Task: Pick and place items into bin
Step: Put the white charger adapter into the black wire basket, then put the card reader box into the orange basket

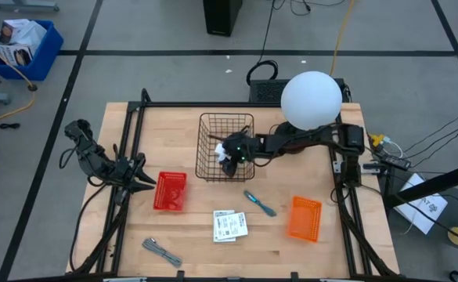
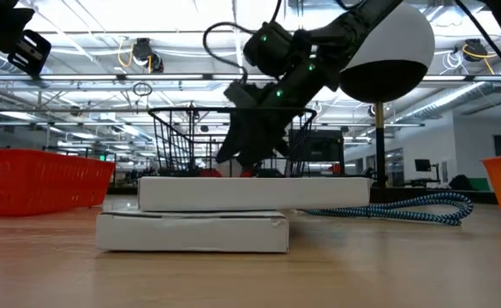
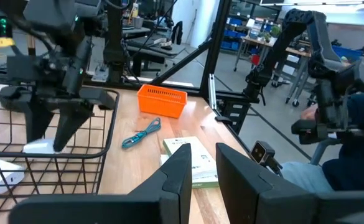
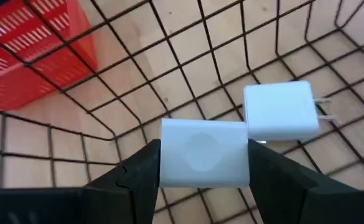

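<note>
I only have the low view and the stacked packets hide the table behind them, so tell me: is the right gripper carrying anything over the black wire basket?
Observer: Yes. The right gripper is shut on a small white block, above the black wire basket.
Operator: Is anything in the basket already?
Observer: One white plug-in charger block lies on its floor.
Operator: What is left on the table?
Observer: The bundled teal braided cable, the bundled grey cable and the white printed card packets.
Operator: And the left gripper?
Observer: The left gripper waits beside the red plastic basket.
</note>
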You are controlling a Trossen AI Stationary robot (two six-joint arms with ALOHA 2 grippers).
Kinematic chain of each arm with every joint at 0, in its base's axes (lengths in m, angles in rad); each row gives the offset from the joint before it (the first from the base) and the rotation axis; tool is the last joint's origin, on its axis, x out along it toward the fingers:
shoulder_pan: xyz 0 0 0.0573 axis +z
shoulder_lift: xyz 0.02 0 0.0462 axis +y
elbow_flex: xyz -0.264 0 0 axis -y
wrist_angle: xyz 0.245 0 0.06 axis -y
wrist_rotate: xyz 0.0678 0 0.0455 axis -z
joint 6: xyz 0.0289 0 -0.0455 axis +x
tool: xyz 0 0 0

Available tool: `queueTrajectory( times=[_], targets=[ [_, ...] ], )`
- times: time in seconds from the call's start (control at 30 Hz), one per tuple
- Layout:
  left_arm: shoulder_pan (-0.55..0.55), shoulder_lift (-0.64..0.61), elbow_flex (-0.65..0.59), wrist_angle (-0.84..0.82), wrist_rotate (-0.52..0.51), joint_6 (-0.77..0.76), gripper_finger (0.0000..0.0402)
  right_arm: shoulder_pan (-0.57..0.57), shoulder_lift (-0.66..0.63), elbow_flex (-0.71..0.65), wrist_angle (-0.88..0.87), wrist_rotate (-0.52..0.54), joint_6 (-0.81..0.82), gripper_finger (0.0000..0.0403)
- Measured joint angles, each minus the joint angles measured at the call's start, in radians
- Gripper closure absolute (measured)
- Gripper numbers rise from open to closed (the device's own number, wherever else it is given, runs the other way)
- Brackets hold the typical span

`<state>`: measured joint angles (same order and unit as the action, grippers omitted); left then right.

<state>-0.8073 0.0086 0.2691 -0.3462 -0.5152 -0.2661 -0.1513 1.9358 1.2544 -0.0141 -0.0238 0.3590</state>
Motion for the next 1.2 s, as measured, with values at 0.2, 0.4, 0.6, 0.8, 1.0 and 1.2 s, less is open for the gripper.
queueTrajectory(
  times=[0.2, 0.4, 0.6, 0.8, 1.0, 1.2],
  targets=[
    [0.0, 0.0, 0.0, 0.0, 0.0, 0.0, 0.0325, 0.011, 0.022, -0.001, 0.029, -0.001, -0.056, 0.0189],
    [0.0, 0.0, 0.0, 0.0, 0.0, 0.0, 0.0325, 0.023, 0.023, -0.001, 0.061, 0.0, -0.064, 0.015],
    [0.0, 0.0, 0.0, 0.0, 0.0, 0.0, 0.0325, 0.028, 0.014, -0.001, 0.054, 0.023, -0.073, 0.012],
    [0.0, 0.0, 0.0, 0.0, 0.0, 0.0, 0.0325, 0.079, -0.038, -0.001, 0.119, 0.023, -0.155, 0.0123],
    [0.0, 0.0, 0.0, 0.0, 0.0, -0.006, 0.0325, 0.16, -0.12, -0.001, 0.123, 0.025, -0.231, 0.0131],
    [0.0, 0.0, 0.0, 0.016, 0.0, -0.07, 0.0325, 0.283, -0.192, -0.001, 0.113, 0.026, -0.251, 0.0138]
  ],
)
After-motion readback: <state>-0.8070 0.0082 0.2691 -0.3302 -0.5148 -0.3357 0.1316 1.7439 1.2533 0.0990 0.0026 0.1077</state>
